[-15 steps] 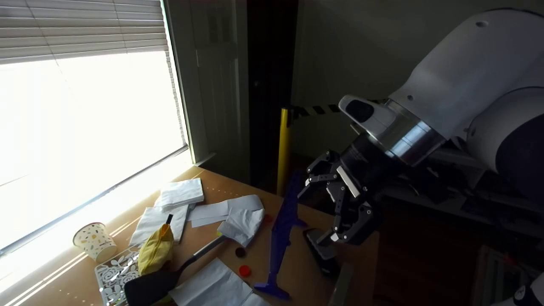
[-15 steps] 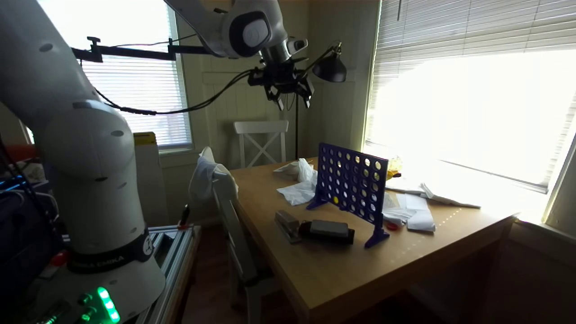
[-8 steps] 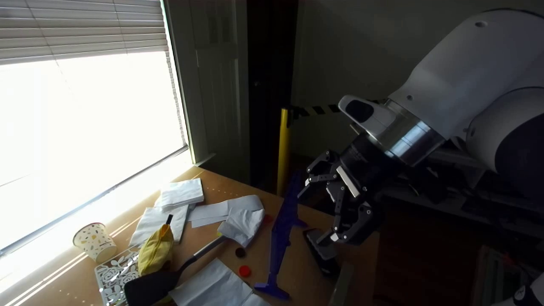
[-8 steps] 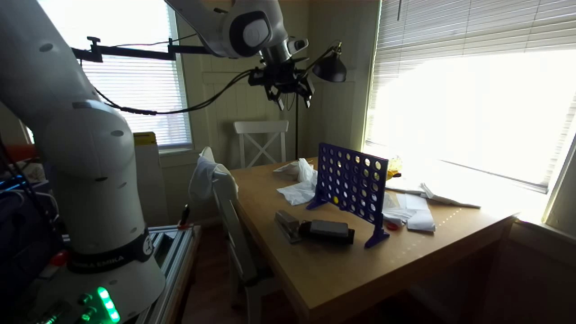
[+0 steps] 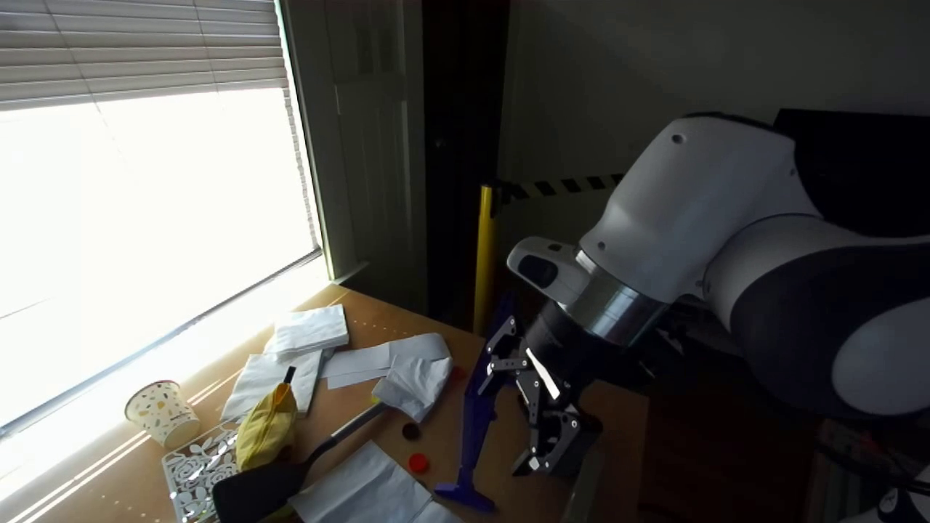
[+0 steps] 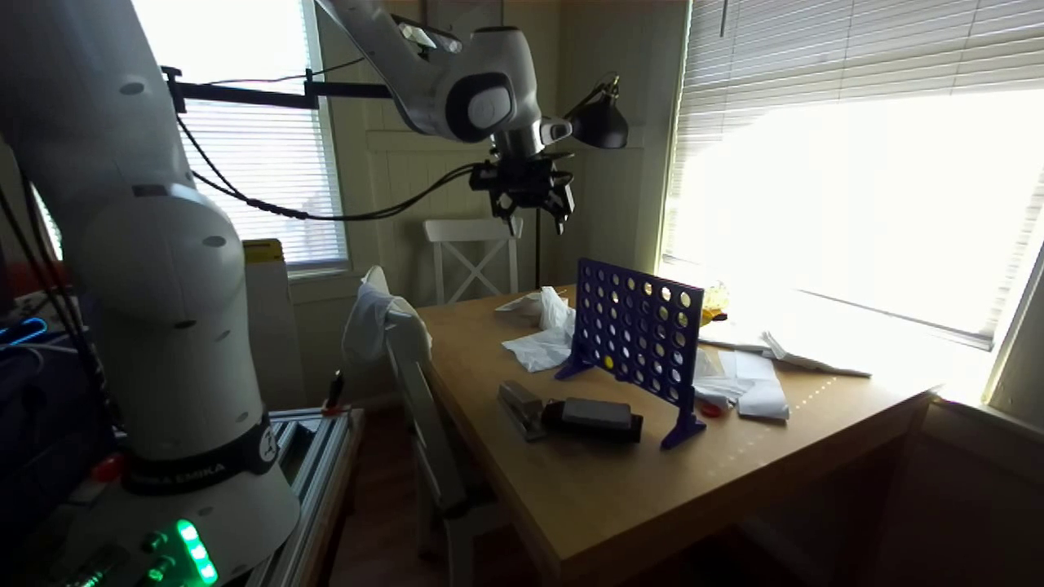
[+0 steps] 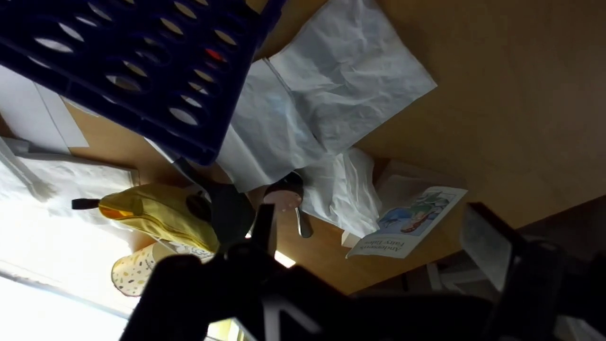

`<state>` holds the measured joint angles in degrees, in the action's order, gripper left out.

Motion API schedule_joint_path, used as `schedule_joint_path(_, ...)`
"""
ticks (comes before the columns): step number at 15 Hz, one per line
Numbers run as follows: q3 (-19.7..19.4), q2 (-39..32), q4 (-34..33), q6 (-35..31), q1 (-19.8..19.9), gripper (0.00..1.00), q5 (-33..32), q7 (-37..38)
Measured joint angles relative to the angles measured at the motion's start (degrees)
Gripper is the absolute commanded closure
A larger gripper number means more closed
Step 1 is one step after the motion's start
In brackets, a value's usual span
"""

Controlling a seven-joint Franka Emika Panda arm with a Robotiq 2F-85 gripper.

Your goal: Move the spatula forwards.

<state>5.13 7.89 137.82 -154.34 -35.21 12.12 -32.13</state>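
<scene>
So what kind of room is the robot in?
Perhaps a dining room in a home, though I can't be sure: there's a light-brown wooden table, a white chair with an X-shaped back, and pale slatted window blinds.

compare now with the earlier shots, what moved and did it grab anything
In an exterior view, the arm and its end effector have moved down and toward the picture's left. The end effector was open and remains open: nothing gripped or released. The spatula, purple Connect Four grid, yellow pouch and paper cup stayed put.
</scene>
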Motion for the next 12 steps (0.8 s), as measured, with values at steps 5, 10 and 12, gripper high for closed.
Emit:
schedule_joint_path(5, 5.4, -11.4, -12.0, 5.1, 4.8, 0.00, -6.2, -3.1)
schedule_joint_path(10, 8.4, -20.9, -25.7, 12.5, 9.7, 0.00, -21.1, -4.3)
schedule_joint_path(12, 8.4, -24.6, -30.7, 13.5, 10.0, 0.00, -27.5, -5.1)
